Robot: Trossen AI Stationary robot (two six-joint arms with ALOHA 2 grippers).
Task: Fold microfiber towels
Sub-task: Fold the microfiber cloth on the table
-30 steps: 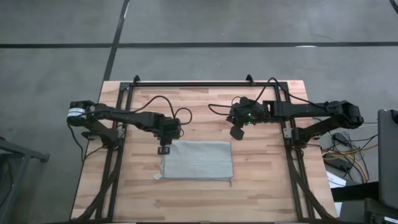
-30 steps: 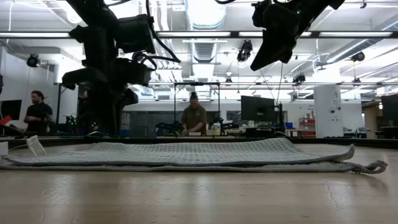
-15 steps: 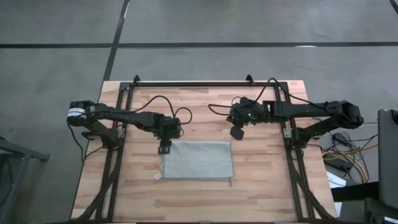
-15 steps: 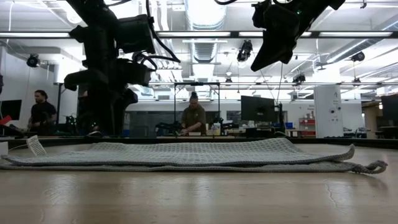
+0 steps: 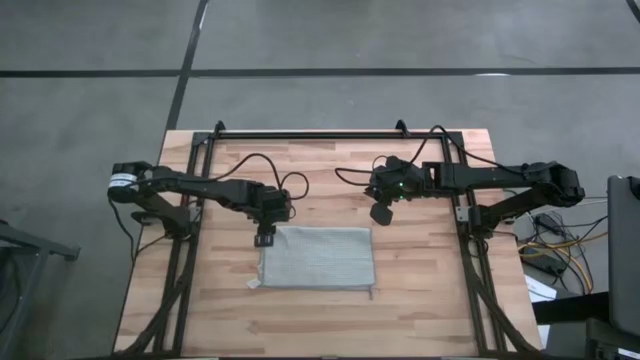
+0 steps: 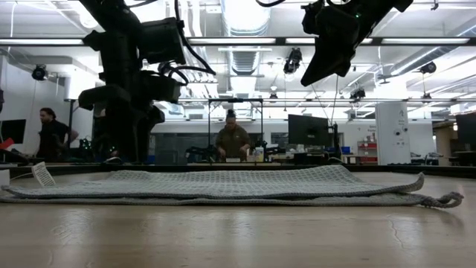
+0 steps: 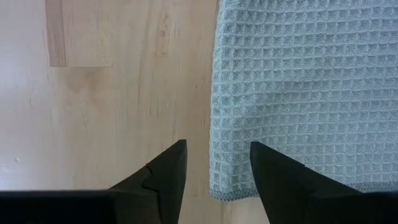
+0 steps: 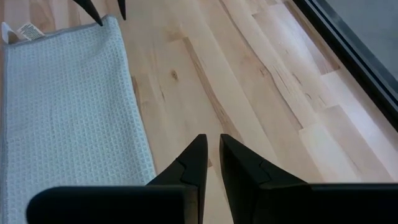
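a: so near the front of the bench (image 5: 420, 315) there's the towel (image 5: 318, 257), lying flat as a doubled-over rectangle, two layers showing in the low view. little white tag (image 5: 254, 284) pokes out at its front left corner, and at the front right corner a bit of the hem curls up like a loose loop.

b: where's the left claw (image 5: 264, 238)?

a: right at the towel's back left corner, down low. it's spread apart with nothing in it, and in the wrist view the towel's edge runs between the two fingers.

b: so what could go sideways?

a: my guess: if it comes back in for another fold from there, it could pinch only the top layer and peel the fold open instead of carrying both. or a fingertip drags the corner and skews the whole thing, since soft cloth slides easily on smooth wood. that curled bit of hem could also end up trapped inside the next fold as a lump.

b: and the right claw (image 5: 380, 213)?

a: further back, up in the air beyond the towel's back right corner, fingers pressed nearly together, holding nothing. if it drops straight down like that it'll just poke the bench, it'd need to spread first.
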